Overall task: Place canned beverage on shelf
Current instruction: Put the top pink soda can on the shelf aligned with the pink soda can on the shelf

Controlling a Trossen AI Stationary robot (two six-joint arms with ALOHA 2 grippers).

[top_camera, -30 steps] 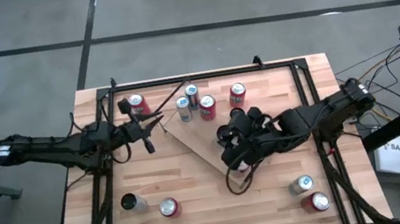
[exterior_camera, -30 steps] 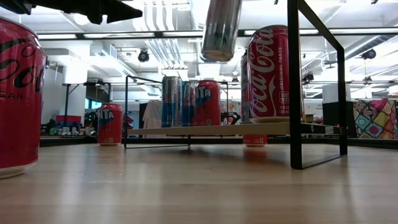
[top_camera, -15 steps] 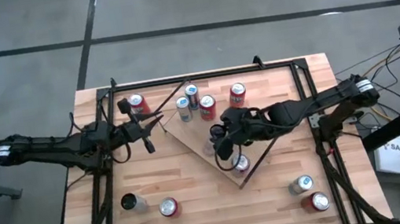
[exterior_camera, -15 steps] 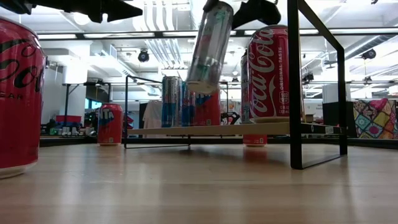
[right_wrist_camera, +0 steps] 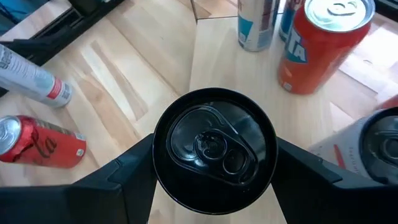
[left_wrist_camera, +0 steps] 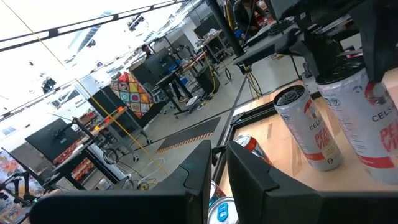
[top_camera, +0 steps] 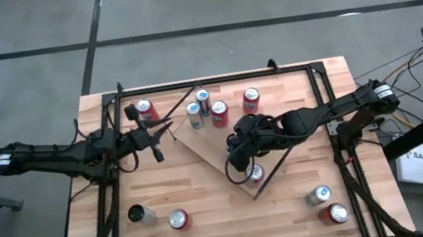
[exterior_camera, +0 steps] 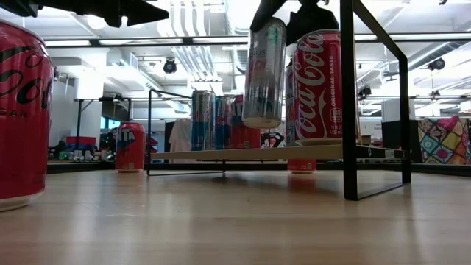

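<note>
The slim silver can (exterior_camera: 264, 72) hangs nearly upright, long axis vertical, black pull-tab top (right_wrist_camera: 213, 144) toward the wrist camera, base clear above the shelf (exterior_camera: 257, 154). The right gripper (top_camera: 237, 150) clasps it from both sides near the top — fingers (right_wrist_camera: 127, 175) spread to the can's width. That arm reaches in from the table's right edge, stretched low over the shelf's board. The left gripper (top_camera: 154, 135) waits at the table's left side, near a red can (top_camera: 146, 111), fingers almost together and empty.

Bright, even overhead light; soft shadows, blurred nearest red can (exterior_camera: 22, 110).
</note>
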